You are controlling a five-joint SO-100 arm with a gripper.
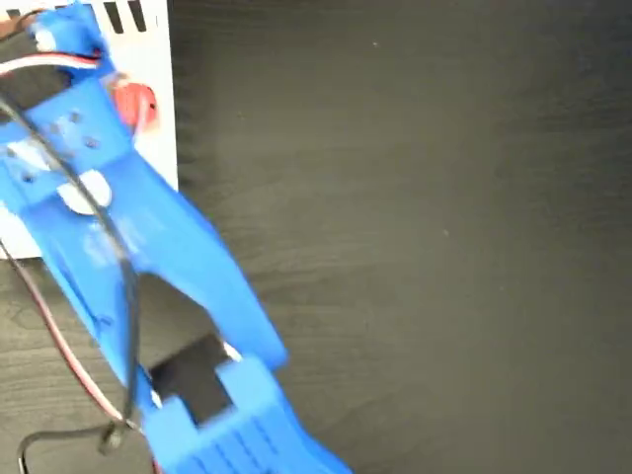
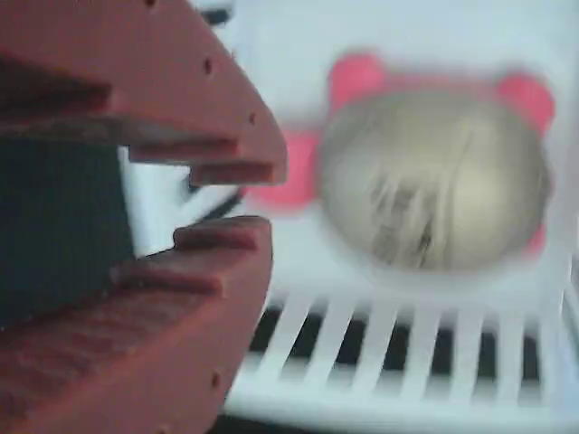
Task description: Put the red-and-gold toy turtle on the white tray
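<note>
1 red-and-gold toy turtle [image 2: 434,176] on 1 white tray [image 2: 398,389], fingers [image 2: 226,240] nearly together, empty.

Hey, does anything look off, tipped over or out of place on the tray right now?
Nothing stands out. In the wrist view the red-and-gold toy turtle sits shell-up on the white tray, just behind its slotted edge. The tool is beside it, nearly closed and holding nothing. The picture is blurred, so fine damage can't be judged.
</note>
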